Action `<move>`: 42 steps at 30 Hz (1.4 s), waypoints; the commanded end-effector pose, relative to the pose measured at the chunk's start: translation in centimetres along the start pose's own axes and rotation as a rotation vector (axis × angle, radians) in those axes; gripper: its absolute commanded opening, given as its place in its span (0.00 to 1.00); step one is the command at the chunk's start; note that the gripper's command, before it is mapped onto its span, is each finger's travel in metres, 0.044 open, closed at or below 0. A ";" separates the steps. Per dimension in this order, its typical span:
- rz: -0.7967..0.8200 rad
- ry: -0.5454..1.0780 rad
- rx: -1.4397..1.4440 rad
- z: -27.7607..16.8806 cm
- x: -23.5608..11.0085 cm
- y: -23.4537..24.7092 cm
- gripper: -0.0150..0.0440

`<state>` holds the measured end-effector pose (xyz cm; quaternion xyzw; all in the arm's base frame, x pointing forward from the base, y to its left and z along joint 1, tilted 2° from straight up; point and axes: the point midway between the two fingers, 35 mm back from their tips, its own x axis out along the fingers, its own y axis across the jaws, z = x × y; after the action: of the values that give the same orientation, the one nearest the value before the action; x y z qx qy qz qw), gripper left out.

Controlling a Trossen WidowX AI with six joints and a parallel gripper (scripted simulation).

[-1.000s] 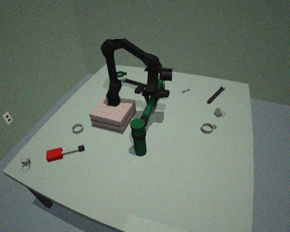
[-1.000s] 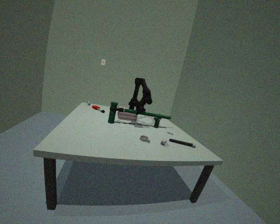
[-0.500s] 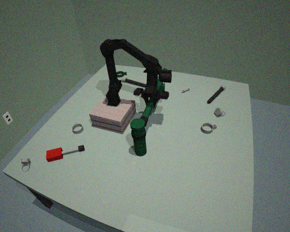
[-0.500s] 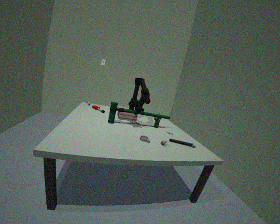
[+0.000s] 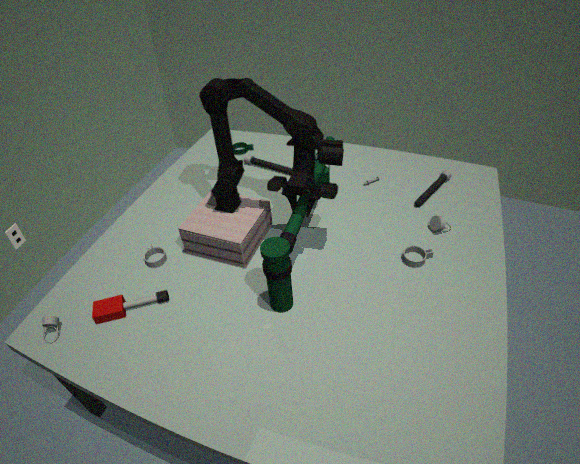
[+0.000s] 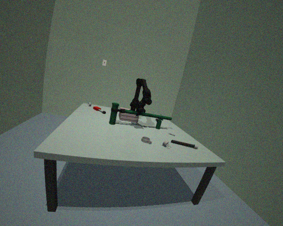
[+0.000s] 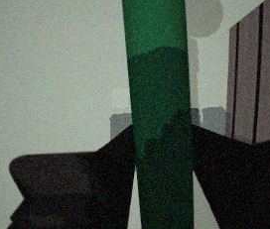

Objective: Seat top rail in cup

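The big green post (image 5: pixel 280 292) (image 6: pixel 113 117) stands upright near the table's middle, with a dark brace band (image 5: pixel 277 274) a little below its cap. The green top rail (image 5: pixel 298 220) (image 6: pixel 152 115) (image 7: pixel 156 73) runs from the small post with the loop cap (image 6: pixel 158 123) to the dark rail-end cup (image 5: pixel 288 241) (image 6: pixel 121 110) beside the big post. I cannot tell how deep the rail's end sits in the cup. My gripper (image 5: pixel 303 192) (image 6: pixel 137 111) (image 7: pixel 157 128) is shut on the rail at mid-length, one finger on each side.
The arm's pink base block (image 5: pixel 226 230) stands just left of the rail. A red-handled tool (image 5: pixel 108 308), loose rings (image 5: pixel 155 256) (image 5: pixel 415 256), a dark rod (image 5: pixel 431 190), a small cap (image 5: pixel 436 223) and a bolt (image 5: pixel 371 181) lie scattered on the table.
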<state>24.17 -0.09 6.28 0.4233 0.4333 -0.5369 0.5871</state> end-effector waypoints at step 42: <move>0.000 0.004 0.000 0.2 0.2 0.0 0.25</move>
<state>24.17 -0.11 6.18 0.4250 0.4350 -0.5358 0.5858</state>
